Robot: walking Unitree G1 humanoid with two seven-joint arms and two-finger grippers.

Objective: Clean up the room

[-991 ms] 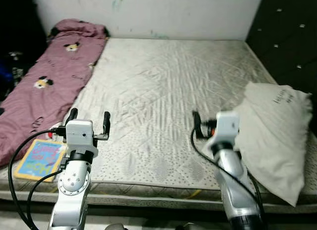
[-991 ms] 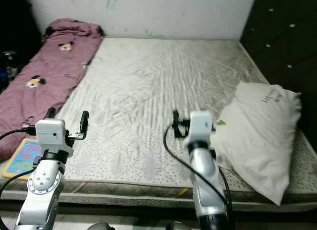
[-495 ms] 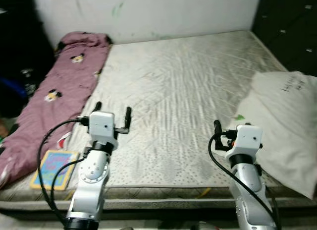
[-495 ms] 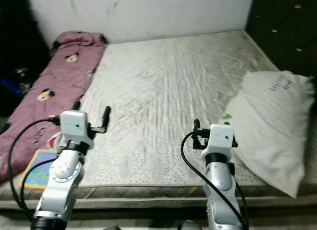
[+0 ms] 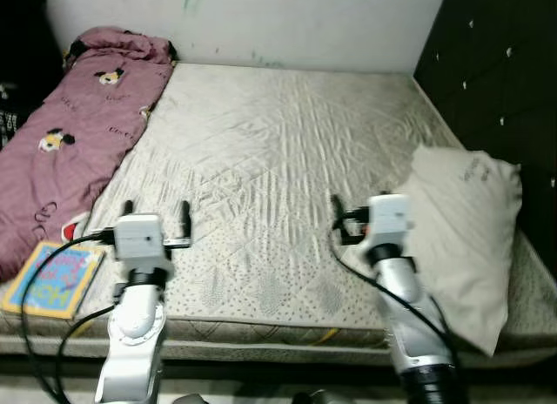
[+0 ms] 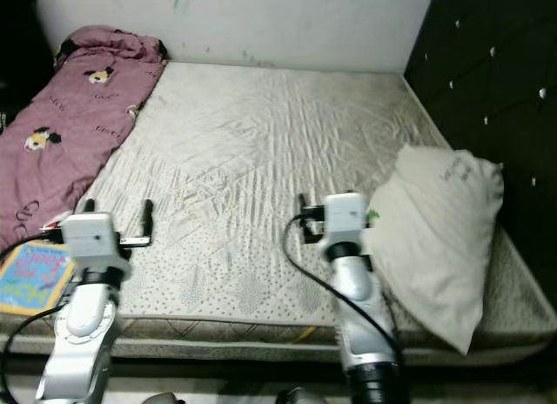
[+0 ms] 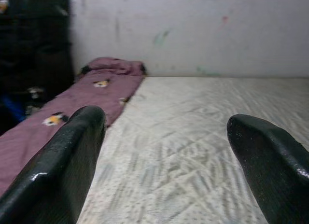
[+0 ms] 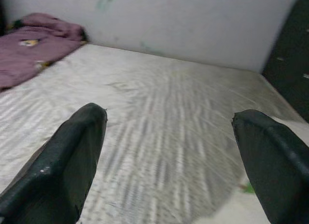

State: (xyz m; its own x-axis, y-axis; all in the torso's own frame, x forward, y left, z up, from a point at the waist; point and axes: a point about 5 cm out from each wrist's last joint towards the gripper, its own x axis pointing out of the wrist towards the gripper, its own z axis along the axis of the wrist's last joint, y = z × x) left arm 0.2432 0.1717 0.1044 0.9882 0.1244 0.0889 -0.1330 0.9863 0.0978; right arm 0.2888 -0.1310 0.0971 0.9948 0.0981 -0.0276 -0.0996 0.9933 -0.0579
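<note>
Bare quilted mattress (image 5: 278, 160), pale grey-beige with stitched diamond and line patterns, against a scuffed white wall (image 5: 261, 21). Pointing across its near half, left gripper (image 5: 155, 221) and right gripper (image 5: 348, 221), each with black fingers spread wide, holding nothing and touching nothing, raised well above the fabric.

Along the mattress's left side, a crumpled mauve blanket (image 5: 70, 125) printed with cartoon mouse heads, bunched up at the far corner by the wall. Near the front left corner, close to the left gripper's silver arm, a flat colourful picture book (image 5: 50, 280), blue with a yellow border, its far end close to the blanket's hem. On the right, a plump off-white pillow (image 5: 461, 239) with faint printed lettering, soft and creased, lying just beside the right gripper and reaching the front edge. Beyond it, a dark tufted headboard panel (image 5: 496, 82) down the right side.

Between the two grippers and out to the far wall, open wrinkled mattress.
</note>
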